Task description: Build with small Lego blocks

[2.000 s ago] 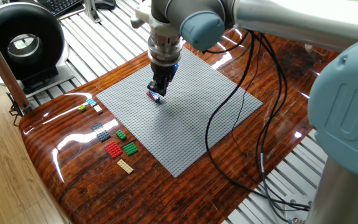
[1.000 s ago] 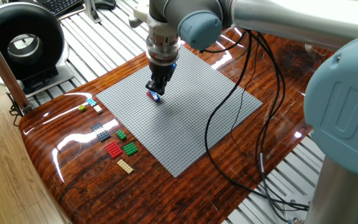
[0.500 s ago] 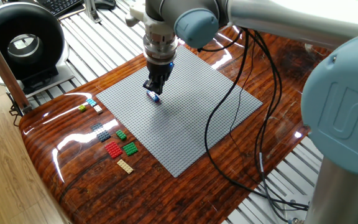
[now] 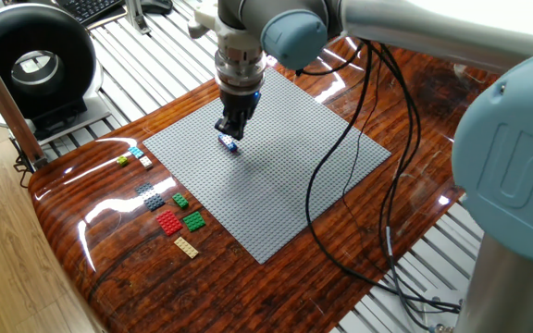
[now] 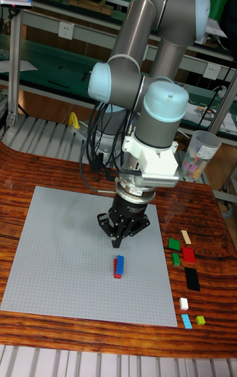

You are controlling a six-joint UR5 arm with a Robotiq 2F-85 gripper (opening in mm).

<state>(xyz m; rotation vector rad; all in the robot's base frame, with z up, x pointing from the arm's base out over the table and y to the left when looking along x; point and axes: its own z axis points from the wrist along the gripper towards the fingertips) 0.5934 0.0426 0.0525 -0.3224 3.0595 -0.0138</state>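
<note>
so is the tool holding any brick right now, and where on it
Nothing is held. The tool hangs above the red and blue bricks on the baseplate, with a visible gap between its tips and them.

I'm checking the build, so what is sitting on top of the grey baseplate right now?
On the grey baseplate sit a red block and a blue block, the blue one on top of the red one. The gripper hangs just above them. Whether they are pressed onto the studs cannot be seen.

1. A robotics lab or workshop: an industrial robot arm [image 5: 155, 81] is mounted at a glossy wooden table [image 4: 359, 185].
2. Behind the table stand metal shelving [image 5: 39, 28] and wall sockets [image 5: 64, 29].
3. Beside the table sits a keyboard [image 4: 95, 7] on slatted aluminium framing [image 4: 160, 60].
</note>
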